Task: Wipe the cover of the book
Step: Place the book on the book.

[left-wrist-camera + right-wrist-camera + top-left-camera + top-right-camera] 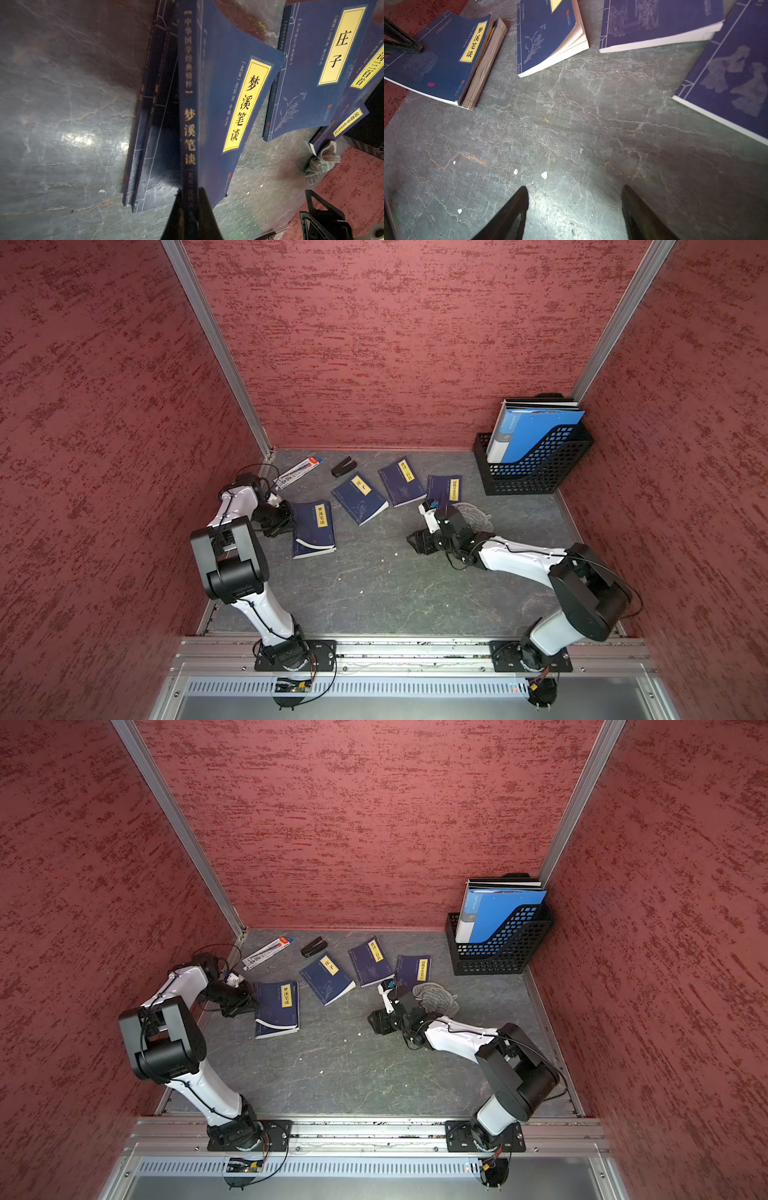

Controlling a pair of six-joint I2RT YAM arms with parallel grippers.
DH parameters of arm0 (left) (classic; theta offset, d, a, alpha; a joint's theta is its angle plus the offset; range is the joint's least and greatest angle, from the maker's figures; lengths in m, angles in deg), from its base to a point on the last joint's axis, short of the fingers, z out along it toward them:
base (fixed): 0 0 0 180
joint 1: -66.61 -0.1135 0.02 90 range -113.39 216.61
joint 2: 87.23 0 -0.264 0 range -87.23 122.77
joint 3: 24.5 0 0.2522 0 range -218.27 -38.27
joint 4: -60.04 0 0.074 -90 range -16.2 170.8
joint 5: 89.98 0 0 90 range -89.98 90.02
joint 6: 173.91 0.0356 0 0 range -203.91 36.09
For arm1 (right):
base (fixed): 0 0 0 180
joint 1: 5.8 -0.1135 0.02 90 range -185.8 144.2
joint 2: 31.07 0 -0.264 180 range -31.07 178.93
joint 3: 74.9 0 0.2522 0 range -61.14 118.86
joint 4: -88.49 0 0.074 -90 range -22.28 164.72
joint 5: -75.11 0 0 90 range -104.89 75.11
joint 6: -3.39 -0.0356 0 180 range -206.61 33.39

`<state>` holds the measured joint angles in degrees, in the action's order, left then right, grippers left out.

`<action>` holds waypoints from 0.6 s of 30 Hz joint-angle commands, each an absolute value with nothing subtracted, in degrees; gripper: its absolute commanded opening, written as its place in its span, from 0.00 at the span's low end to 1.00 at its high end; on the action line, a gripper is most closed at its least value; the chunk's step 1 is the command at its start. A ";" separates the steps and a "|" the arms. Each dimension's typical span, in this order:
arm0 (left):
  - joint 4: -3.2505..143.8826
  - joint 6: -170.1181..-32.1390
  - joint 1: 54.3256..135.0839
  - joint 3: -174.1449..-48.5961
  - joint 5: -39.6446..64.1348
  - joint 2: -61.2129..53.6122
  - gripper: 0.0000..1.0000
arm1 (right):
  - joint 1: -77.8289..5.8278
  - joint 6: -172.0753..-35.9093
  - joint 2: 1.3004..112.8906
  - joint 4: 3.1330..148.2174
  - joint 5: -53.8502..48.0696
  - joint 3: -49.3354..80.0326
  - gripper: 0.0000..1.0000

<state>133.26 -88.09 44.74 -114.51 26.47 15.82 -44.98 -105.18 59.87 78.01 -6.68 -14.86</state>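
Left jaws clamped on the 梦溪笔谈 book [313,526] spine, which runs straight ahead of them. Right jaws wide, empty; book well ahead across worktop [374,593], grey rag [438,997] behind. Rag first, probably.

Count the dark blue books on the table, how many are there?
5 at least: the held book in the left gripper, a lower book beneath it, and three loose books toward the file rack. More may hide there.

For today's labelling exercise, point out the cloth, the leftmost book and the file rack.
cloth [438,997]: in a top view, middle of the heap.
leftmost book [309,529]: in a top view, blue cover's centre.
file rack [536,475]: in a top view, mesh side wall.
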 commanded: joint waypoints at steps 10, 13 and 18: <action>134.49 -85.67 47.54 -116.93 22.65 19.02 0.02 | -45.09 -104.49 61.96 78.10 -5.97 -12.52 0.71; 134.70 -85.46 47.88 -117.15 22.44 19.42 0.04 | -45.08 -104.53 63.39 77.74 -5.99 -11.42 0.70; 134.97 -85.39 48.24 -117.28 20.21 20.14 0.09 | -45.10 -104.53 64.91 77.46 -6.01 -9.92 0.70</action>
